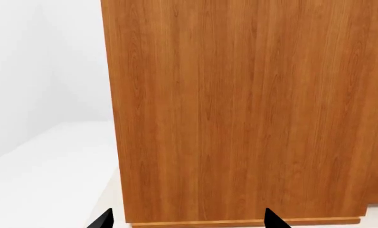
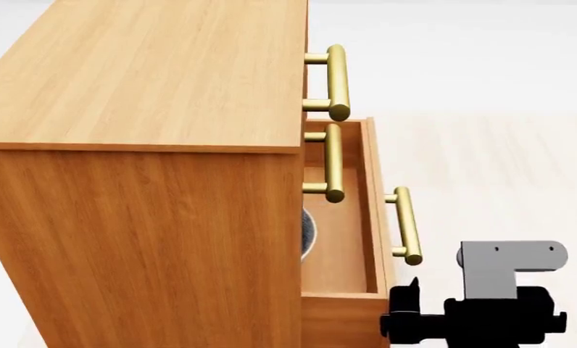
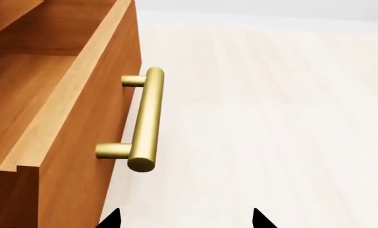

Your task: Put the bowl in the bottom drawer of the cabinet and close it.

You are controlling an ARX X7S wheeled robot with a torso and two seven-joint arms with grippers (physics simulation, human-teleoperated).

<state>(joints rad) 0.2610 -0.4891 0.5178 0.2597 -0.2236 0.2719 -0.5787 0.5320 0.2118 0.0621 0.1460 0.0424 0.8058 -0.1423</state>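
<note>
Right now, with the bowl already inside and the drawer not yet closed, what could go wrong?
1. The right end effector is open beside the brass handle, not lined up with it; a push could slip off the rounded bar.
2. The bowl sits in the bottom drawer, mostly hidden under the cabinet. A hard shove might make it slide or tip.
</note>
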